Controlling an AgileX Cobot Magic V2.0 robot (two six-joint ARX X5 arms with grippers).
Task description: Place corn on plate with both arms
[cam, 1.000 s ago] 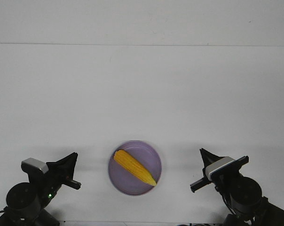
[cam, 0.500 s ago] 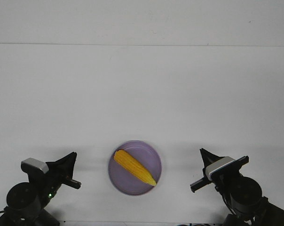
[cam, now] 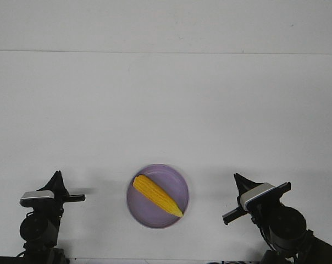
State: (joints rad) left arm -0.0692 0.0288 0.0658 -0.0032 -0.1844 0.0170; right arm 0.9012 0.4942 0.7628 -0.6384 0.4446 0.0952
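Note:
The yellow-orange corn (cam: 156, 202) lies diagonally inside the lavender plate (cam: 173, 177), near the table's front edge at the centre, with its thin tip toward the front right. My left gripper (cam: 56, 176) is well left of the plate and points away over the table. Its fingers look closed to one point and hold nothing. My right gripper (cam: 237, 177) is right of the plate, clear of it. Its fingers are also drawn to one point and hold nothing.
The white table (cam: 166, 110) stretches back to a white wall. The black arm bases and grey-white wrist blocks sit at the front left (cam: 37, 195) and front right (cam: 259, 193).
My left arm has swung to the left, and its gripper has turned from pointing toward the plate to pointing straight ahead. The right arm, corn and plate have not moved.

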